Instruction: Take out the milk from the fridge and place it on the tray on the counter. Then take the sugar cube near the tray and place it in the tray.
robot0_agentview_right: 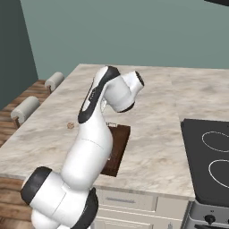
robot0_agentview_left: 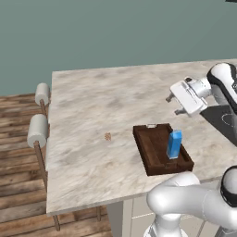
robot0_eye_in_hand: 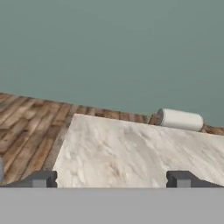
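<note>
The blue milk carton (robot0_agentview_left: 174, 144) stands upright in the dark wooden tray (robot0_agentview_left: 154, 149) near the front edge of the marbled counter (robot0_agentview_left: 92, 106). To the tray's left, the tiny tan sugar cube (robot0_agentview_left: 108, 136) lies on the bare stone. My gripper (robot0_agentview_left: 173, 105) hovers above the counter behind the tray, open and holding nothing. In the hand view the gripper (robot0_eye_in_hand: 113, 179) looks over the counter's far corner (robot0_eye_in_hand: 131, 148), its fingertips (robot0_eye_in_hand: 41, 178) wide apart. From the right base view my arm covers most of the tray (robot0_agentview_right: 120, 145), and the sugar cube (robot0_agentview_right: 70, 125) shows left of it. The fridge is out of view.
Two white-cushioned stools (robot0_agentview_left: 38, 129) (robot0_agentview_left: 42, 92) stand along the counter's left side over a wooden floor. A black cooktop (robot0_agentview_right: 210, 156) is set into the counter to the right. A teal wall runs behind.
</note>
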